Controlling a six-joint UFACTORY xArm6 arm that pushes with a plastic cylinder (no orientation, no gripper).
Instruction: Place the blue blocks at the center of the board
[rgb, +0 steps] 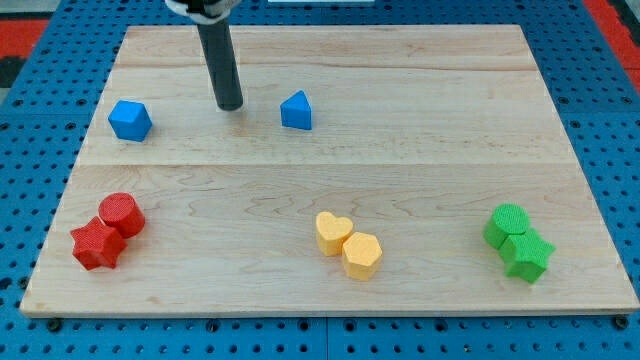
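Observation:
Two blue blocks lie in the upper part of the wooden board (330, 170). A blue cube-like block (130, 120) sits near the view's left edge. A blue triangular block (296, 111) sits left of the board's middle, toward the view's top. My tip (230, 105) stands on the board between them, nearer the triangular block and a short way to its left, touching neither.
A red cylinder (122, 214) and a red star (98, 244) touch at the bottom left. A yellow heart (333, 232) and a yellow hexagon (362, 255) touch at bottom centre. A green cylinder (508, 224) and a green star (527, 255) touch at the bottom right.

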